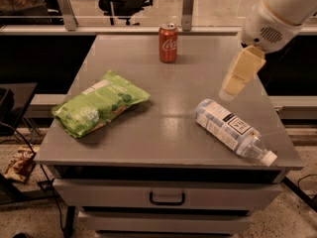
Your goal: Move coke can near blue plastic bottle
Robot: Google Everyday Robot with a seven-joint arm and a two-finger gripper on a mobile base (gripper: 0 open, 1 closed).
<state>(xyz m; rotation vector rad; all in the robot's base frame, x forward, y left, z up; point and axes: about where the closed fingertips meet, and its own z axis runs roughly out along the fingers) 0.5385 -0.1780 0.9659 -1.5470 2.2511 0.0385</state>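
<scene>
The coke can [168, 43] stands upright near the far edge of the grey table [163, 128], at about the middle. The blue plastic bottle [230, 128] lies on its side at the front right, with its white cap pointing toward the front right corner. My gripper [237, 75] hangs above the right side of the table, higher than the bottle and well to the right of the can. It holds nothing that I can see.
A green crinkly snack bag [99, 102] lies on the left half of the table. A drawer with a dark handle [167, 198] sits under the front edge. A railing with metal posts [187, 6] runs behind the table.
</scene>
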